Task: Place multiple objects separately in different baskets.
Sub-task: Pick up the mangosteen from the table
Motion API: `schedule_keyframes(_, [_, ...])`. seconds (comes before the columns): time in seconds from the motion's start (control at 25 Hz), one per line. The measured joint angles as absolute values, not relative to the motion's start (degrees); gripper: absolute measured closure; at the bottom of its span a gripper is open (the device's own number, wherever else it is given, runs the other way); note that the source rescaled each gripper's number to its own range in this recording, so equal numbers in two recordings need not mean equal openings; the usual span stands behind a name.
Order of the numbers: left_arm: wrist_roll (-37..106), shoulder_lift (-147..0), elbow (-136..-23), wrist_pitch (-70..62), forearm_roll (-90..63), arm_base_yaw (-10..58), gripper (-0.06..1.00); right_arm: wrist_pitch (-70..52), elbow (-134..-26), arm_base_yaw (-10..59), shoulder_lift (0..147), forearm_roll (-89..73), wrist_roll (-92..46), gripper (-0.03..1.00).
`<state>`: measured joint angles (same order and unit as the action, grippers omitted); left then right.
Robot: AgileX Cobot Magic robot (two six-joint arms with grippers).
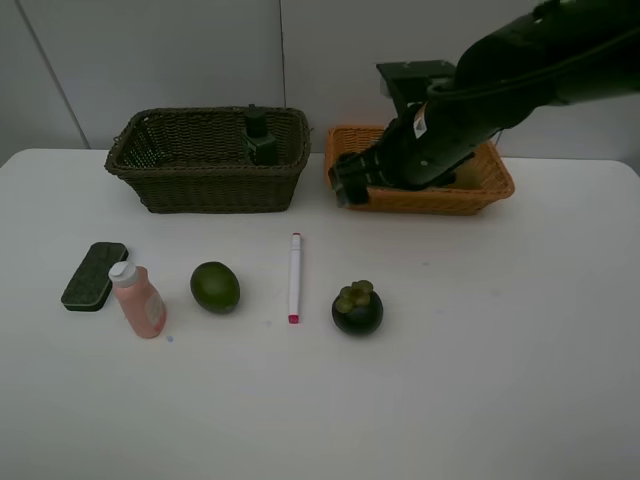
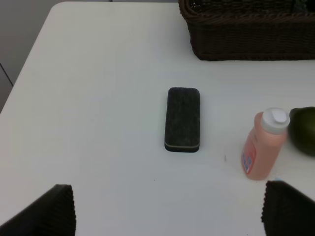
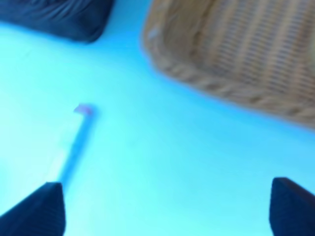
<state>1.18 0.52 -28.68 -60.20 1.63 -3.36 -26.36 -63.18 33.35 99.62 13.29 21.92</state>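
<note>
On a white table (image 1: 480, 390), in a row: eraser (image 1: 94, 275), pink bottle (image 1: 138, 300), green fruit (image 1: 215, 287), marker (image 1: 295, 277), mangosteen (image 1: 357, 308). Behind, dark basket (image 1: 205, 192) holding a pump bottle (image 1: 260, 137), beside an orange basket (image 1: 440, 201). Right gripper (image 1: 351, 180) spread wide and empty at the orange basket's left end. Left gripper (image 2: 170, 211) wide too, facing the eraser.

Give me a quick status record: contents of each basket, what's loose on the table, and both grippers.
dark basket: dark brown woven wicker basket, holds a dark green pump bottle
orange basket: light orange woven wicker basket, contents mostly hidden by the right arm
loose on white table: dark green eraser block; pink white-capped bottle; round green fruit; white pink-tipped marker; dark mangosteen
left gripper: open, empty, above the table near the eraser block
right gripper: open, empty, at the orange basket's end nearest the dark basket
</note>
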Motion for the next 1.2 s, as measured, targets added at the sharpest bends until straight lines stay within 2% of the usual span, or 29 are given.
schedule_keyframes(0.24, [1.2, 0.5, -28.7, -60.2, 1.6, -3.4, -0.06, -25.3, -58.8, 37.1, 99.6, 12.1, 22.1, -0.03])
schedule_keyframes(0.76, [1.2, 0.5, -28.7, -60.2, 1.6, -3.4, -0.06, -19.5, -50.4, 37.1, 99.6, 7.2, 22.4, -0.03])
schedule_keyframes(1.2, [1.2, 0.5, -28.7, -60.2, 1.6, -3.4, -0.06, -18.3, -49.7, 38.6, 102.4, 3.8, 22.4, -0.03])
